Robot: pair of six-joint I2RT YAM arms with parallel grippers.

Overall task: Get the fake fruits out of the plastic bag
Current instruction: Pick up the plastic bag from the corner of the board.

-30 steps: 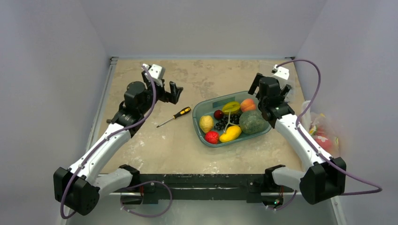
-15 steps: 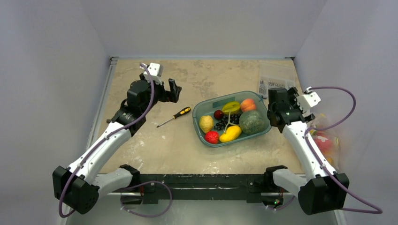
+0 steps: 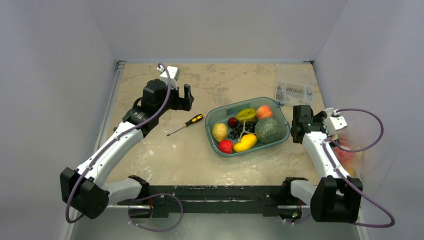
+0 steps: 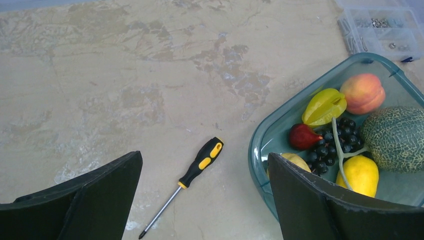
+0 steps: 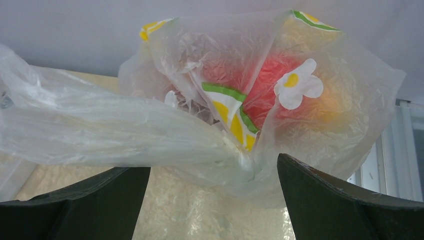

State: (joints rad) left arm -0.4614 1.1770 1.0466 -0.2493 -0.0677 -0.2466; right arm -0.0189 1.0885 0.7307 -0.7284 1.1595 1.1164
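The plastic bag [image 5: 210,115] is thin and clear, with flower prints, and fills the right wrist view. A red fruit [image 5: 270,75] and an orange-yellow one [image 5: 325,107] show blurred through it. In the top view the bag [image 3: 350,150] lies at the table's right edge, mostly behind my right arm. My right gripper [image 5: 214,167] is open and empty. Its jaws stand wide just short of the bag's bunched neck [image 5: 245,160]. My left gripper [image 3: 182,96] is open and empty, above the table left of the tub, also in the left wrist view [image 4: 205,157].
A teal oval tub [image 3: 212,117] of other fruits stands mid-table. A black-and-yellow screwdriver [image 3: 186,124] lies left of it, below my left gripper [image 4: 200,162]. A clear compartment box [image 3: 295,85] sits at the back right. The right wall is close behind the bag.
My right arm has swung from above the tub's far right rim out to the right and turned to face the bag. My left gripper has dropped slightly lower.
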